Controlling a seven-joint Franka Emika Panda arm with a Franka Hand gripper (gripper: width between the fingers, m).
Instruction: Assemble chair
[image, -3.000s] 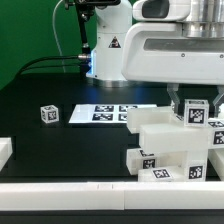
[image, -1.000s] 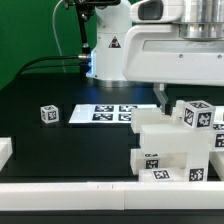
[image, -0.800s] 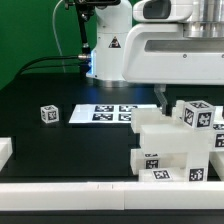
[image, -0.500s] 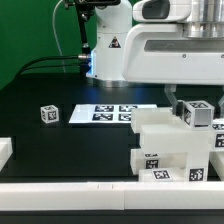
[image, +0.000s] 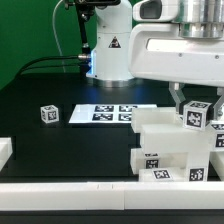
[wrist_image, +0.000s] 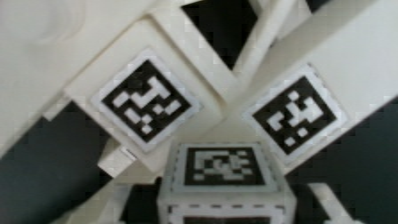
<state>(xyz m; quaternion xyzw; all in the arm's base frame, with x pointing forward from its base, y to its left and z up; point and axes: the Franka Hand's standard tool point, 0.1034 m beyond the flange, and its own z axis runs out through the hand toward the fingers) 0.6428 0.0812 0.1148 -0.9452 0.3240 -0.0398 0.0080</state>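
Gripper (image: 196, 111) closed partway, clamping a small tagged block (image: 195, 119) atop the stacked chair parts (image: 165, 150), exterior view's right. Looks like the placing step. Next: release the block, keeping clear of the tagged panels (wrist_image: 148, 97) beneath.

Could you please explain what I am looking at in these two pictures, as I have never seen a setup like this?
This is one white robot arm ending in a two-finger gripper. The wide picture comes from a camera standing off the arm; the close-up comes from a camera on its wrist. On the black table lie a small tagged cube, the flat marker board and a cluster of white chair parts. The gripper appears shut on a tagged block at that cluster. The wrist view shows that block close up, with an X-braced panel carrying two tags beyond it.
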